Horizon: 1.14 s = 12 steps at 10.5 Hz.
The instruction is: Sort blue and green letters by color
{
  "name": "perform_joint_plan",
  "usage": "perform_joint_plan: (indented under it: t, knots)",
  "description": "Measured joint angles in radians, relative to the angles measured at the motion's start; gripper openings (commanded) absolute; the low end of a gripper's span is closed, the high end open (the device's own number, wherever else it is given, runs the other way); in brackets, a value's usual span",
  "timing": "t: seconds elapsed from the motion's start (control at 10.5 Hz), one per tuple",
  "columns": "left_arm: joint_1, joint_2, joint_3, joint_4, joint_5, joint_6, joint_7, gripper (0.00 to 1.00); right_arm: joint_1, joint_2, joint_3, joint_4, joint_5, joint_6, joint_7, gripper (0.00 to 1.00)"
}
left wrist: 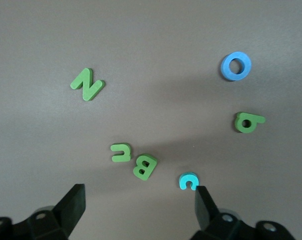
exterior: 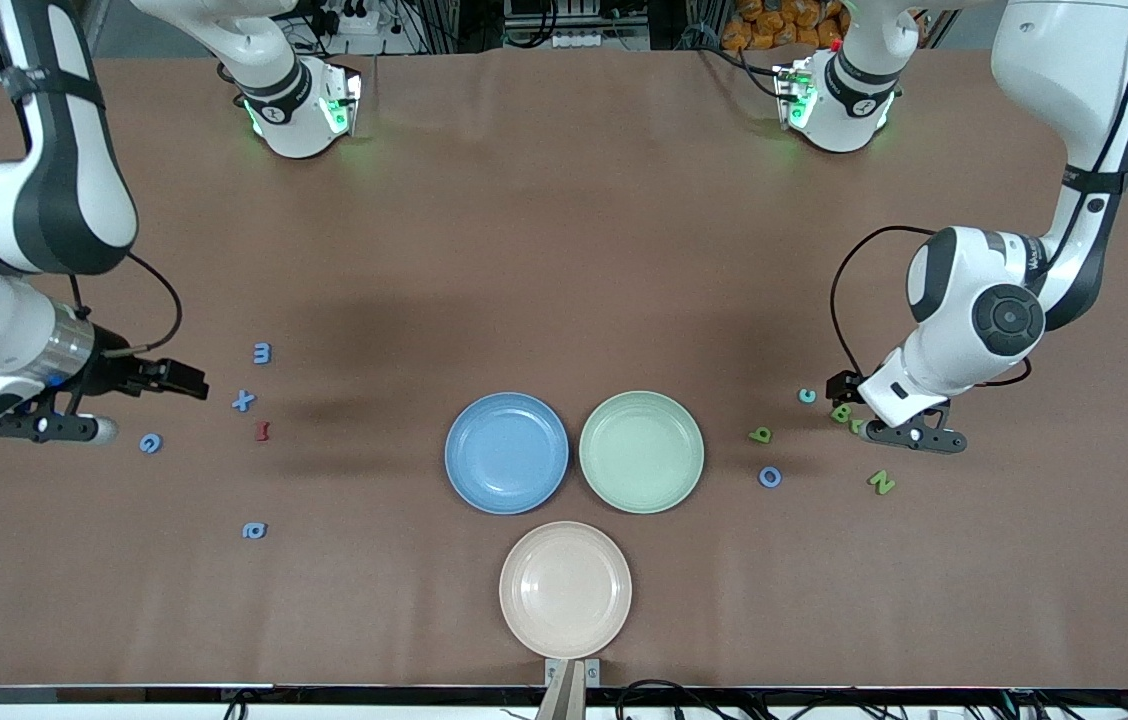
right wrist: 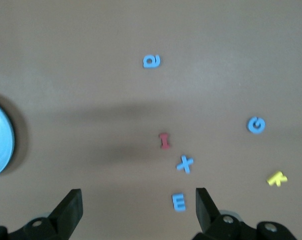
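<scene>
The pink plate (exterior: 565, 589) lies nearest the front camera, and it is empty. Just farther off sit the blue plate (exterior: 507, 452) and, beside it toward the left arm's end, the green plate (exterior: 641, 451); both are empty too, so by the look of it no letter has been sorted yet.

The left gripper (left wrist: 136, 205) hangs low over a tight cluster at its end of the table, fingers spread wide and holding nothing. Under it lie the green B (left wrist: 144, 166), the green U-shaped letter (left wrist: 121, 152) and the small blue c (left wrist: 188, 181). That crowding is the main risk: a finger coming down could land on the c or nudge the neighbouring letter, or pinch two pieces at once, and a blue one could then ride along to the wrong plate. The letters are flat and thin, so a shallow pinch may also slip off. The green N (exterior: 882, 482), green b (exterior: 760, 434) and blue O (exterior: 770, 476) lie apart and look easier.

The right gripper (right wrist: 136, 207) moves, wide open and empty, over its own scatter: blue E (right wrist: 179, 202), blue X (right wrist: 185, 163), blue G (right wrist: 256, 124), blue a (right wrist: 151, 61), with a red letter (right wrist: 164, 140) and a yellow letter (right wrist: 277, 178) that could be grabbed by mistake
</scene>
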<state>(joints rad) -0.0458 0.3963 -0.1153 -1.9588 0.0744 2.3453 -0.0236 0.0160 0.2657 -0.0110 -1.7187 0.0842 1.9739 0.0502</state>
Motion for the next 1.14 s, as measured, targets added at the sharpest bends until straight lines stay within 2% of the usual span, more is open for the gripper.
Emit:
perform_joint_plan:
  t: [0.28,0.38,0.57,0.76,1.14]
  knots:
    - [0.024,0.058,0.001,-0.007,0.000,0.063,0.000,0.89,0.001,0.102,0.001,0.027,-0.034,0.193,-0.005,1.00]
    - [0.032,0.078,0.001,-0.007,0.000,0.081,0.000,0.82,0.003,0.143,0.002,0.056,-0.056,0.218,-0.005,1.00]
    - [0.033,0.096,0.000,-0.006,0.000,0.090,0.001,0.73,0.003,0.186,0.002,0.089,-0.087,0.221,-0.005,1.00]
    - [0.033,0.098,0.000,-0.008,0.000,0.090,0.001,0.68,0.019,0.191,0.004,0.102,-0.093,0.221,-0.007,1.00]
    - [0.033,0.115,0.000,-0.012,0.000,0.090,-0.001,0.68,0.068,0.189,0.005,0.161,-0.100,0.198,-0.007,1.00]
